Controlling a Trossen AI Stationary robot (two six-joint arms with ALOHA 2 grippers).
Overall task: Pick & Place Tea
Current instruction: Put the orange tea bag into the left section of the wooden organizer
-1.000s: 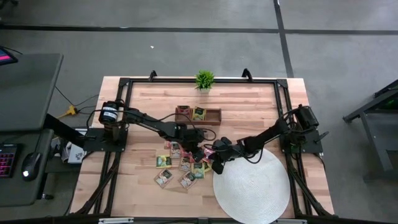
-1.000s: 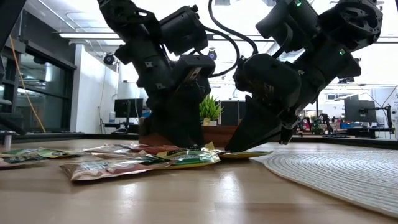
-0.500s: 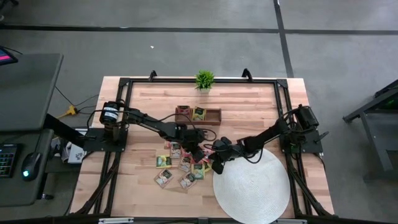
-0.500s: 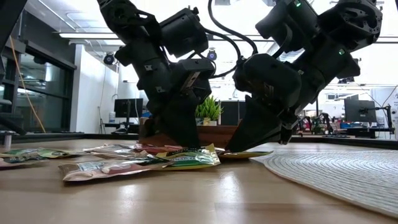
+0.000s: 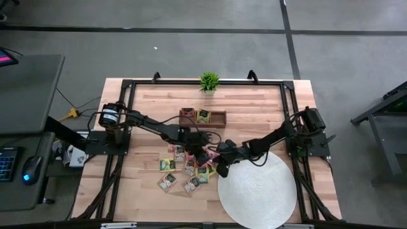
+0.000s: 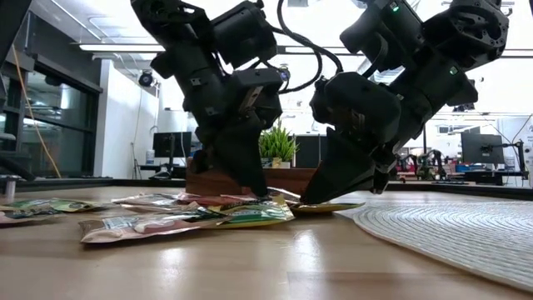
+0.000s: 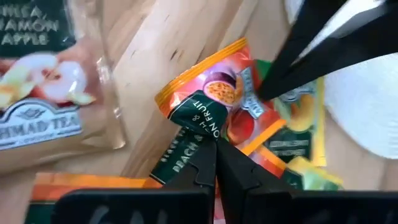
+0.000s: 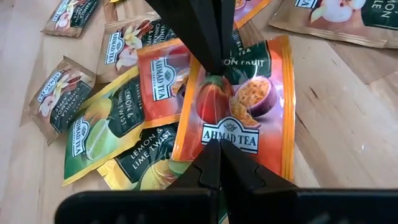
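Several tea packets lie spread on the wood table [image 5: 146, 127] left of the round white mat [image 5: 257, 191]. One orange peach-and-passion-fruit packet [image 8: 249, 118] lies between my two grippers. My left gripper [image 7: 216, 144] is shut on its dark-label end. My right gripper [image 8: 215, 144] is shut, with its tips on the opposite, logo end. In the high view the two grippers meet at mid-table: left gripper [image 5: 205, 154], right gripper [image 5: 218, 160]. The low view shows both pointing down at the pile, left gripper [image 6: 262, 193] and right gripper [image 6: 306, 198]. My left gripper pinches the orange packet's dark-label end [image 7: 196, 127] between its two fingers, slanting down from above. The foil is buckled there, and the packet's edge beside it curls up off the wood. My right gripper sets its shut fingertips [image 8: 208, 158] on the packet's logo end [image 8: 230, 140], slanting down from the mat's side. That end lies flat on the packets beneath.
A wooden box [image 5: 202, 117] holding a few packets stands behind the pile, with a small green potted plant [image 5: 209, 81] at the far edge. Loose packets [image 5: 166, 181] lie toward the near left. Black frame rails [image 5: 121, 159] run along the table's sides.
My left gripper has shut on the orange packet's dark-label end, its fingers drawing to a point over the pile, and has tipped slightly. My right gripper has stayed shut where it was.
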